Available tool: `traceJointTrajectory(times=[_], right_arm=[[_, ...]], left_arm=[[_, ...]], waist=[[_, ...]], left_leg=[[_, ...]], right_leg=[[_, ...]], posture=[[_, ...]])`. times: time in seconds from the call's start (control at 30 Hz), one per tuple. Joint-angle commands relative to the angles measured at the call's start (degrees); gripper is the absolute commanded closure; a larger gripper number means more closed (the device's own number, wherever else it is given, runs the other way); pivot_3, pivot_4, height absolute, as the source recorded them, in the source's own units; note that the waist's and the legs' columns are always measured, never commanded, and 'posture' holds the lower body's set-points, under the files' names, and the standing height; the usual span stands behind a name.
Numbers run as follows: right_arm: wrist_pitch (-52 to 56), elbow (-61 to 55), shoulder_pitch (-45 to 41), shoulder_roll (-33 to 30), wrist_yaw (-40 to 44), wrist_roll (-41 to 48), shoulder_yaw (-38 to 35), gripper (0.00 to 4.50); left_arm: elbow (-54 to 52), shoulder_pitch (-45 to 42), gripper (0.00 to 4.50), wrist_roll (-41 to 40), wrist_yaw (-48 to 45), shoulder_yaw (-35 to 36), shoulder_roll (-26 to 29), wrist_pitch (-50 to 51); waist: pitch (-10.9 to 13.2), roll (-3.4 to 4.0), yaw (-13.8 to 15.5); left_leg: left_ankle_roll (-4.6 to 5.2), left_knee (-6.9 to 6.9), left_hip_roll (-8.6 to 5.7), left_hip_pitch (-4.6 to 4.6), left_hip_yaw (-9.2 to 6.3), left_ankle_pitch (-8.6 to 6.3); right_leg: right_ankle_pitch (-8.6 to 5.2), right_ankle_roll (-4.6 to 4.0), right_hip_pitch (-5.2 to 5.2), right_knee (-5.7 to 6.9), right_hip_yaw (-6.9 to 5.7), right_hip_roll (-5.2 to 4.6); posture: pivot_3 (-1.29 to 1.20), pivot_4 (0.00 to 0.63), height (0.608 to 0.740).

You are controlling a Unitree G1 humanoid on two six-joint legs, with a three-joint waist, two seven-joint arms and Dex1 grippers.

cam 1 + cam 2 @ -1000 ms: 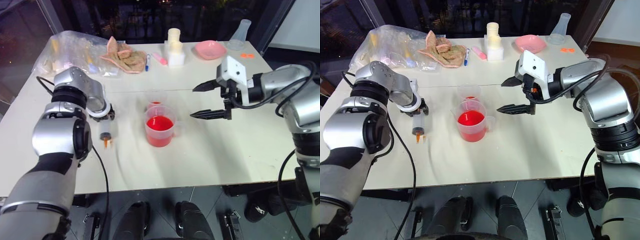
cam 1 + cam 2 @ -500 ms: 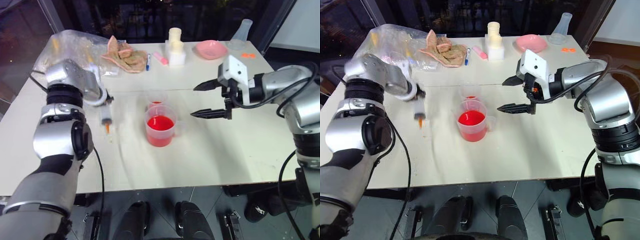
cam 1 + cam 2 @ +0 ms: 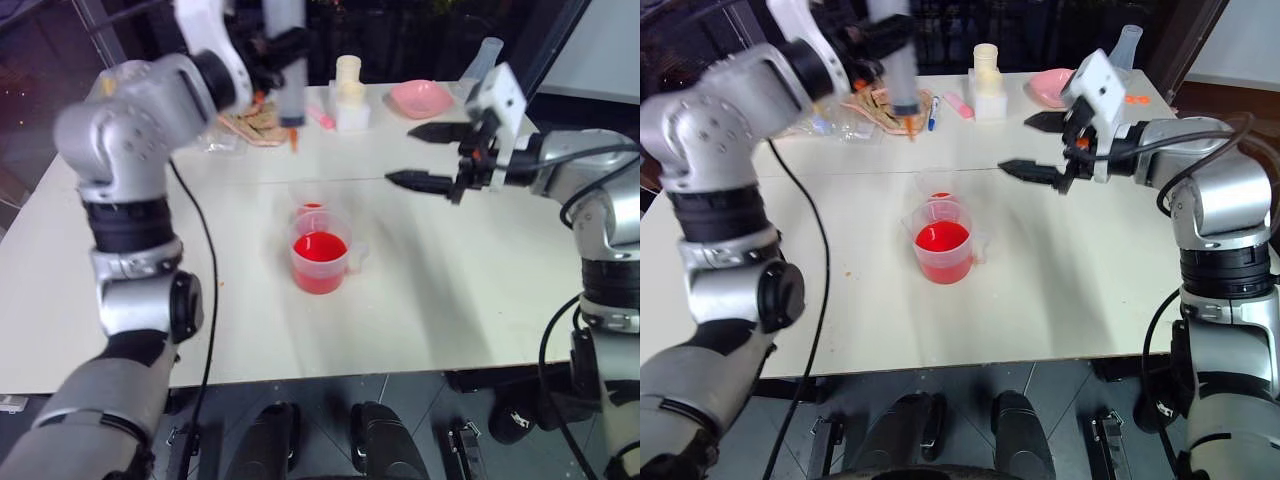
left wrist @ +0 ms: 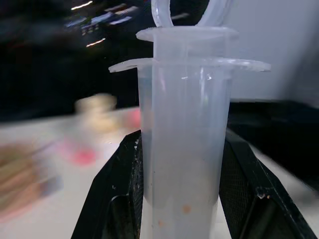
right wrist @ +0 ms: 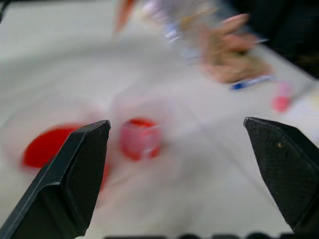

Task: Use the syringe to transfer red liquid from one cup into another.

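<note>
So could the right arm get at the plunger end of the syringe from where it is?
Probably yes: right gripper is open and empty, with only open air toward the syringe in the left gripper.

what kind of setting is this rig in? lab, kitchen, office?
Probably a lab or test room set up for liquid handling, not a kitchen. A plain white table holds a handled measuring cup of red liquid, with a clear flask at the far edge and dark glass walls behind.
</note>
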Motion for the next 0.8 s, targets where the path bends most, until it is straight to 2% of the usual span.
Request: traceJointTrajectory(times=[0.03, 0.2, 0.3, 0.47, 0.8], right_arm=[[2.7, -1.1, -3.3, 0.4, -4.3, 3.0, -5.5, 0.0], [9.4, -3.1, -4.0, 0.1, -7.1, 8.4, -10.0, 0.0], [15.2, -4.9, -4.0, -0.1, -7.8, 13.8, -12.9, 0.0], [22.4, -8.0, -3.8, 0.0, -8.4, 22.5, -16.3, 0.0], [28.3, -10.1, -5.1, 2.0, -10.9, 33.0, -15.6, 0.0]], left_arm=[[-4.8, 2.5, 3.03, -2.0, -6.0, -1.5, -1.0, -5.1], [-7.4, 7.8, 3.03, -3.5, -12.1, -3.3, -1.4, -8.5], [-8.6, 11.9, 3.03, -1.3, -16.2, -6.1, 0.2, -11.5], [-10.1, 16.5, 3.03, -1.2, -18.3, -7.8, 1.3, -13.2], [-10.7, 22.9, 3.03, 3.7, -21.9, -11.8, 3.6, -18.5]], waist=[[0.0, 0.0, -0.1], [0.0, 0.02, -0.3], [0.0, 0.03, -0.2], [0.0, 0.03, 0.0], [0.0, 0.04, 0.0]], left_leg=[[0.0, 0.0, 0.0, 0.0, 0.0, 0.0], [0.01, -0.01, 0.02, 0.02, 0.01, 0.0], [0.03, -0.01, 0.02, 0.03, 0.01, 0.0], [0.22, 0.0, 0.02, 0.04, 0.01, -0.1], [0.37, 0.01, 0.02, 0.05, 0.01, -0.19]], right_leg=[[0.0, 0.0, 0.0, 0.0, 0.0, 0.0], [0.0, -0.01, 0.0, 0.0, 0.01, 0.04], [0.0, -0.01, 0.03, -0.01, 0.01, 0.04], [0.0, -0.01, 0.04, -0.01, 0.01, 0.04], [0.0, -0.01, 0.06, -0.02, 0.01, 0.03]], posture=[[0.0, 0.15, 0.74], [0.0, 0.15, 0.74], [0.0, 0.15, 0.74], [0.0, 0.15, 0.74], [0.0, 0.15, 0.74]])
